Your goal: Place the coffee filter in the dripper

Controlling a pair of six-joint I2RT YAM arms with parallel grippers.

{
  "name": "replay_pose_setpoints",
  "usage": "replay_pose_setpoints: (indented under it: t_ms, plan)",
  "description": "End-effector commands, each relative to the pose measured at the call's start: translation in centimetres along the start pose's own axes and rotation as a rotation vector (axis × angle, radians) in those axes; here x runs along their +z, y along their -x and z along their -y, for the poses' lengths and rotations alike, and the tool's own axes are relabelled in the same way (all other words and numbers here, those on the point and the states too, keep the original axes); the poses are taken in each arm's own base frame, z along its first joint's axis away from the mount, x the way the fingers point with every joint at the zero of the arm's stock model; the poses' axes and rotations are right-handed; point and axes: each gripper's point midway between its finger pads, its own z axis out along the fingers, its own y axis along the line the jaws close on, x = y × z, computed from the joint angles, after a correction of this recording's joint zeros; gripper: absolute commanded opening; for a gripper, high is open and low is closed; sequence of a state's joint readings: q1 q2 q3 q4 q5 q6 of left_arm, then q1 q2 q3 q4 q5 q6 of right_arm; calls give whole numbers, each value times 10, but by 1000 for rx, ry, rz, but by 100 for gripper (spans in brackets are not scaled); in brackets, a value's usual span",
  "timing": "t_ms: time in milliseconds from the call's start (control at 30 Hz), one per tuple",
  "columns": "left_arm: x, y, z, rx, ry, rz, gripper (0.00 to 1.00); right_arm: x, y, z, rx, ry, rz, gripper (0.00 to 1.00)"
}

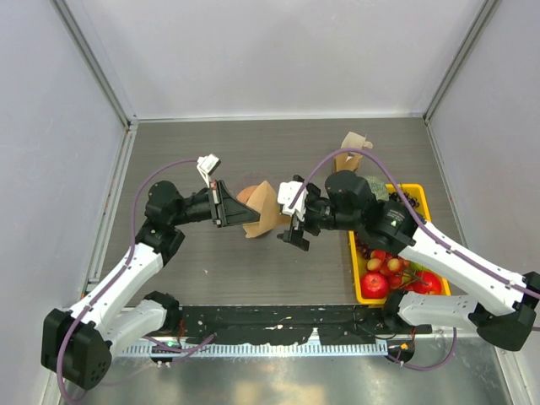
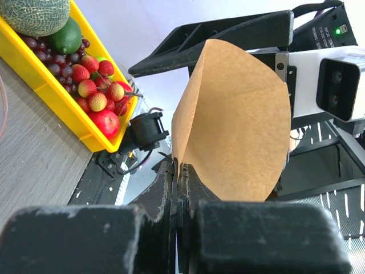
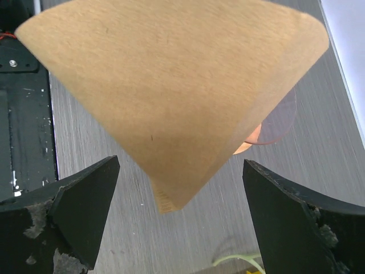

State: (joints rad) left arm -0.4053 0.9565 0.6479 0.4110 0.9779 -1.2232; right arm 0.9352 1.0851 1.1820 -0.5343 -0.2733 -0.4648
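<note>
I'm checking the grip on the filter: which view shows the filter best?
Left wrist: the filter is in plain view, its lower edge pinched in the shut left gripper. Right wrist shows the filter only as a cone face between the open right gripper, clear of it. Top shows it small.

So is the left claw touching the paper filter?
Touching. The left wrist view shows the left gripper shut, with the filter pinched by its bottom edge between the fingers.

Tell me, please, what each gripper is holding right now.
Left gripper: closed on the coffee filter.
Right gripper: open, holding nothing.
</note>
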Motion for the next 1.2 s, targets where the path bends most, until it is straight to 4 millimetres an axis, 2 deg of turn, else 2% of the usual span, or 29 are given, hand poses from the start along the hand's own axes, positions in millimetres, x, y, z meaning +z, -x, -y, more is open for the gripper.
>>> replay_pose_setpoints:
  t_ms: [0,200,267,400,467,500,533,567,667,767,833,967,1000,1167]
  plan:
    - [0,4,3,10,-13,20,0,3,21,19,-76,-86,29,94]
    - [-1,0,-2,3,5,11,0,6,26,21,-81,-94,31,79]
    - [-1,-1,-3,5,9,11,0,7,27,20,-81,-89,30,69]
    - [-1,-2,-6,9,21,7,0,7,31,21,-83,-89,37,62]
    - [-1,-2,-8,4,25,7,0,7,34,20,-83,-84,44,65]
    - [-1,-2,-7,4,26,5,0,6,34,20,-82,-85,45,69]
    - [-1,-2,-8,1,28,2,0,6,35,20,-81,-85,47,78]
    - [0,-2,-9,0,30,3,0,6,36,20,-78,-84,49,80]
    - [0,-3,-9,7,33,-2,0,6,36,18,-78,-69,51,77]
    - [0,-2,-8,16,31,-1,0,8,35,16,-66,-60,48,81]
    - [1,-3,-8,16,30,-4,0,8,36,16,-66,-57,50,78]
    - [1,-3,-7,18,31,-8,0,7,37,15,-74,-52,53,66]
    - [1,-3,-8,18,32,-8,0,7,37,15,-76,-52,53,58]
    - [1,-3,-8,37,37,-9,0,5,36,14,-79,-49,53,39]
